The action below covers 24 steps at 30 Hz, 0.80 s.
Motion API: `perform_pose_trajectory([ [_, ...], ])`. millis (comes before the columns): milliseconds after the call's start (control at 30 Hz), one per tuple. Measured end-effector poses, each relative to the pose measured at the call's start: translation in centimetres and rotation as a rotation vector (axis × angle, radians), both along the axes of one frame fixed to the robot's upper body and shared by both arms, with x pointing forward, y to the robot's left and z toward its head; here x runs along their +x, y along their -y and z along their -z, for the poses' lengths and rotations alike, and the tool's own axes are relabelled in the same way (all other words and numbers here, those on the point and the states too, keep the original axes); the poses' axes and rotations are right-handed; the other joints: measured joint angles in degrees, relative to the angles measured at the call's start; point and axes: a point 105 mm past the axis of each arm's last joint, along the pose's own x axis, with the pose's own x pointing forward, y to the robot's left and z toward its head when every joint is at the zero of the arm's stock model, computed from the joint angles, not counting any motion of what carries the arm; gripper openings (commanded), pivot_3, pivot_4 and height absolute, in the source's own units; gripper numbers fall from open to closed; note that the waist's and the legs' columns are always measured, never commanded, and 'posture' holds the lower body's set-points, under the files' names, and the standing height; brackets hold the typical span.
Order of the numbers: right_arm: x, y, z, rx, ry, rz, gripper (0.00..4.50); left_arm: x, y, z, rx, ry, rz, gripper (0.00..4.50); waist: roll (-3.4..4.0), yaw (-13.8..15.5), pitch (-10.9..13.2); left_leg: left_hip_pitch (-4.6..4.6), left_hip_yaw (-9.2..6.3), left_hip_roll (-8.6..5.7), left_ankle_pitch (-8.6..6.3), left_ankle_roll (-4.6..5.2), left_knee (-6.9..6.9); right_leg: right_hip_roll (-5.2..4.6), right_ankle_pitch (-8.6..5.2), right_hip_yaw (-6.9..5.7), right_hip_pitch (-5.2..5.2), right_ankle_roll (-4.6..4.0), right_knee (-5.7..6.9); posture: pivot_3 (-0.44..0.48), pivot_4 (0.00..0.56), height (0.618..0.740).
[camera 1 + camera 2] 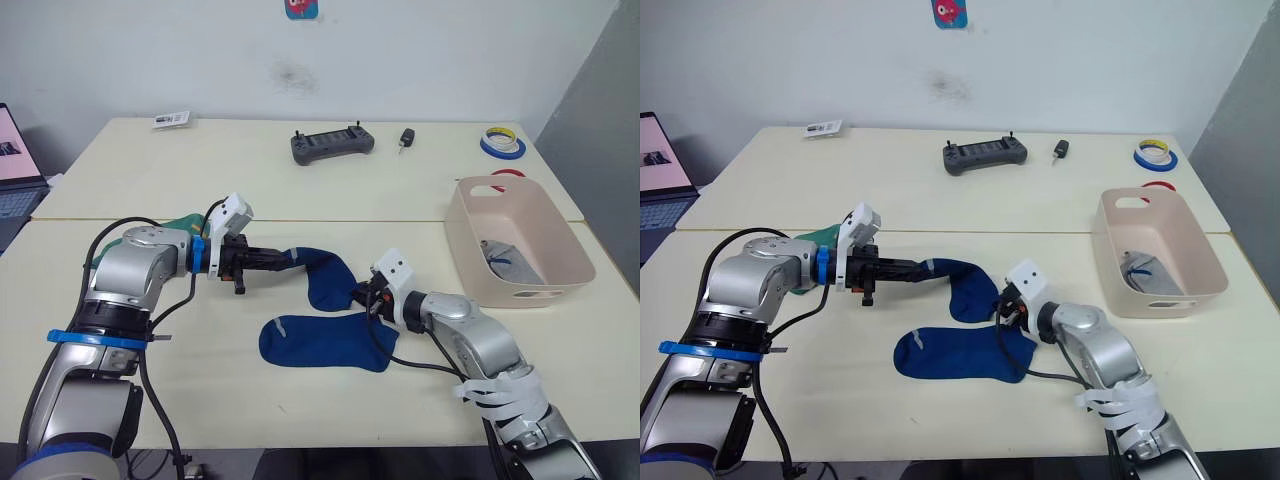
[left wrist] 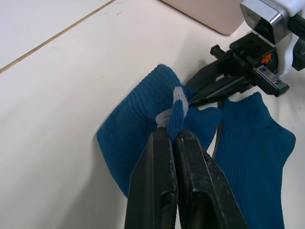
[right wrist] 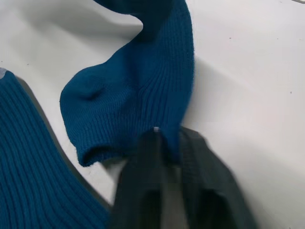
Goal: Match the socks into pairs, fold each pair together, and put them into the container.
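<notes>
— While the pink container (image 1: 470,235) sits at the table's right edge, where do we find the blue socks?
— One (image 1: 325,341) lies flat; our left gripper (image 1: 283,259) and right gripper (image 1: 358,297) each pinch the other (image 1: 325,277).

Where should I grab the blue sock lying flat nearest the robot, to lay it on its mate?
Take the flat blue sock at its toe end toward the robot's left, by the grey mark, coming from above. That edge lies free on the table, while its other end sits under the right gripper, which is pinching the held sock.
</notes>
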Motion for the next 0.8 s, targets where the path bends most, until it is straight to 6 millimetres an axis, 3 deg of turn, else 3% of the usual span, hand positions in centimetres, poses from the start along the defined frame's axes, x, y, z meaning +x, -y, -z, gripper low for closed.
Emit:
perform_pose_trajectory([
  [100, -0.2, 0.3, -1.0, -0.007, 0.036, -0.021, 0.01, -0.5, -0.5, -0.4, -0.017, -0.01, -0.008, 0.0, 0.0, -0.1, 0.0, 0.0, 0.0, 0.02, 0.0, 0.0, -0.01, -0.01, 0.0, 0.02, -0.02, 0.0, 0.0, 0.0, 0.15, 0.74],
  [367, -2.1, 1.7, -6.1, 0.009, 0.186, -0.16, 0.01, -3.9, -2.9, -3.1, -0.077, -0.111, -0.037, 0.0, 0.0, 0.0, 0.0, 0.01, -0.06, 0.01, -0.01, 0.02, -0.02, -0.12, 0.0, -0.01, 0.04, 0.0, -0.05, 0.0, 0.15, 0.74],
  [533, -6.4, 2.8, -8.1, -0.021, 0.164, -0.38, 0.01, -7.4, -3.1, -3.0, -0.105, -0.269, -0.042, 0.0, 0.0, 0.0, 0.0, 0.01, -0.11, 0.02, -0.02, 0.03, -0.03, -0.19, -0.01, -0.05, 0.12, 0.01, -0.1, 0.0, 0.15, 0.74],
  [633, -9.0, 3.5, -8.2, -0.032, 0.053, -0.482, 0.01, -9.5, -2.7, -2.6, -0.143, -0.376, -0.035, 0.0, -0.01, 0.0, 0.0, 0.06, -0.14, 0.03, -0.02, 0.04, -0.02, -0.2, -0.01, -0.07, 0.17, 0.01, -0.1, 0.0, 0.15, 0.74],
  [800, -11.7, 4.0, -8.2, -0.009, -0.123, -0.559, 0.01, -11.7, -1.9, -1.2, -0.162, -0.481, -0.041, 0.0, -0.01, 0.1, 0.0, 0.16, -0.15, 0.02, -0.04, 0.07, -0.05, -0.22, -0.01, -0.06, 0.26, 0.01, -0.15, 0.0, 0.15, 0.74],
])
